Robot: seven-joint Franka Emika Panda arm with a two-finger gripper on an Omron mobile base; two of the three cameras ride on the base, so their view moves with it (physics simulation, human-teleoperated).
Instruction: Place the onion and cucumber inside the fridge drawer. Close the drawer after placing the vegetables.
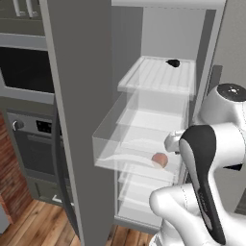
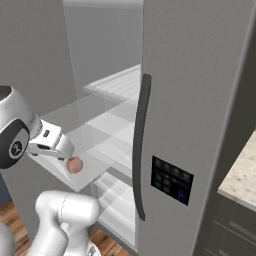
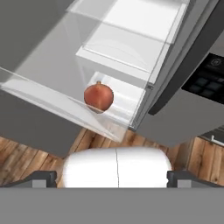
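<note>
The fridge drawer (image 1: 108,130), a clear plastic box, stands pulled out of the open grey fridge. The onion (image 1: 160,160), small and reddish-brown, lies inside it near the front right corner. In the right base view the onion (image 2: 74,164) sits just below my gripper (image 2: 68,154), which hovers over the drawer (image 2: 82,120). The hand view looks down on the onion (image 3: 99,97) resting on the drawer's floor behind the clear front wall (image 3: 41,94). My gripper (image 3: 113,180) is open, its fingertips (image 3: 43,179) far apart with nothing between them. The cucumber is out of view.
A small black object (image 1: 173,63) lies on the white ribbed shelf above the drawer. The left fridge door (image 1: 77,120) stands open beside the drawer. The right door carries a dark handle (image 2: 141,145) and control panel (image 2: 172,179). An oven (image 1: 33,144) stands at the left.
</note>
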